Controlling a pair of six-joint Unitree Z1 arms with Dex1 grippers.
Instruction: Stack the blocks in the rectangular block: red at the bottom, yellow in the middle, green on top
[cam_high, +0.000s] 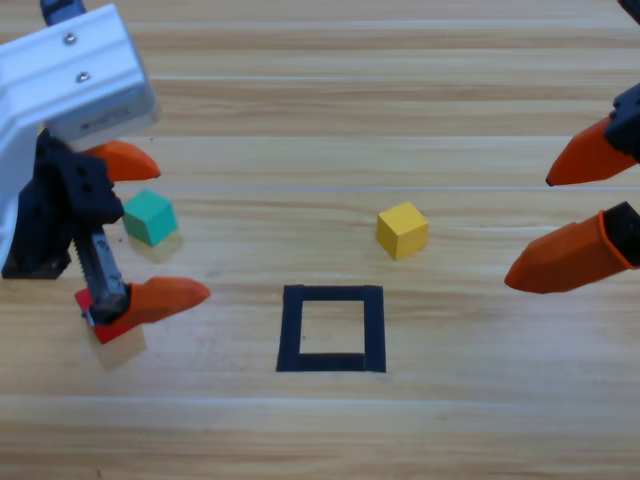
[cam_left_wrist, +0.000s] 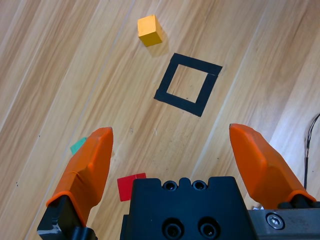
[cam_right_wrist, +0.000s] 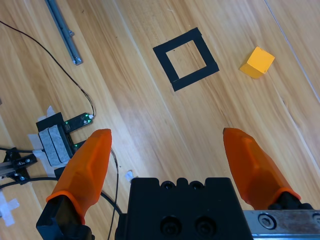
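Left gripper (cam_high: 150, 226) hangs with jaws wide apart over the red cube (cam_high: 104, 318), green cube (cam_high: 150, 216) just beside. It should centre squarely on red before closing, clear of green. Right gripper (cam_high: 560, 225) waits at the edge, jaws apart.

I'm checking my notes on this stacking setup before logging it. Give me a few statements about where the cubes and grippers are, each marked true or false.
1. The taped rectangle has no cube inside it. True.
2. The yellow cube sits on top of the red cube. False: they lie apart on the table, yellow right of centre and red at the left.
3. The left gripper is open, above the green cube and the red cube. True.
4. The right gripper is shut on the yellow cube. False: it is open at the right edge, holding nothing.
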